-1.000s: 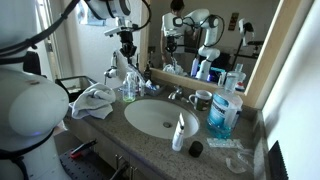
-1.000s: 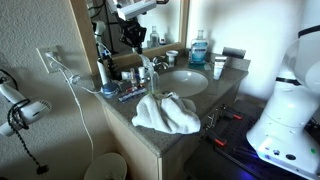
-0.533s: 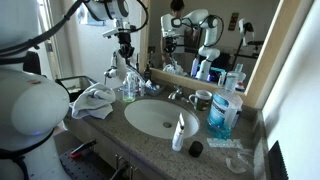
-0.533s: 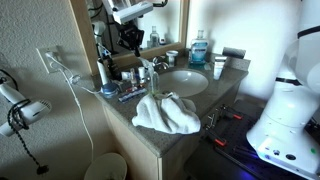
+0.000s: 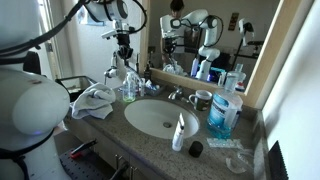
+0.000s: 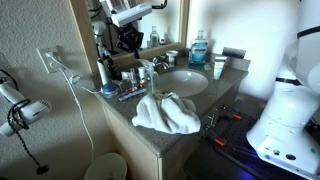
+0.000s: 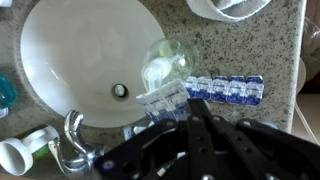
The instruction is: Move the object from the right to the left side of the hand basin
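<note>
A clear plastic bottle stands on the counter beside the hand basin, next to the towel. It also shows in an exterior view and from above in the wrist view. My gripper hangs a little above the bottle and is not touching it; it also shows in an exterior view. In the wrist view the gripper has its dark fingers drawn together, with a blister strip between them.
A crumpled white towel lies beside the bottle. Past the basin stand a blue mouthwash bottle, a white tube and a cup. The faucet is behind the basin. A blue blister strip lies by the bottle.
My gripper has moved down slightly above the bottle. The bottle has stayed in place on the counter.
</note>
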`<move>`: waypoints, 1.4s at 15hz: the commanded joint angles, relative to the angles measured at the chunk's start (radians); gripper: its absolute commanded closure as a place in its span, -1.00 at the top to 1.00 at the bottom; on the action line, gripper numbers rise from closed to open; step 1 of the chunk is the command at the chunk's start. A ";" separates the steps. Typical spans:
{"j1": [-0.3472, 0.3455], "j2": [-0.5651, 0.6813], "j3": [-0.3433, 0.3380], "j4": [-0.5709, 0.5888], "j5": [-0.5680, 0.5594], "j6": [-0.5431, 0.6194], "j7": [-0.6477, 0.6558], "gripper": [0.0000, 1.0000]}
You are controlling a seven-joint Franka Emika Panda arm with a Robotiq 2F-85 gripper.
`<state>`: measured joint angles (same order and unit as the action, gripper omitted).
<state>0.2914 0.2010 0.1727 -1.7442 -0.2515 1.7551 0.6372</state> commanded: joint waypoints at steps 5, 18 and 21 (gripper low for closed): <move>0.012 0.056 0.000 0.047 0.022 -0.053 0.012 -0.99; 0.048 0.185 -0.012 0.205 0.010 -0.096 -0.021 -0.99; 0.049 0.196 -0.013 0.214 0.020 -0.103 -0.022 -0.99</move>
<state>0.3281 0.3733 0.1719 -1.5757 -0.2494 1.6982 0.6327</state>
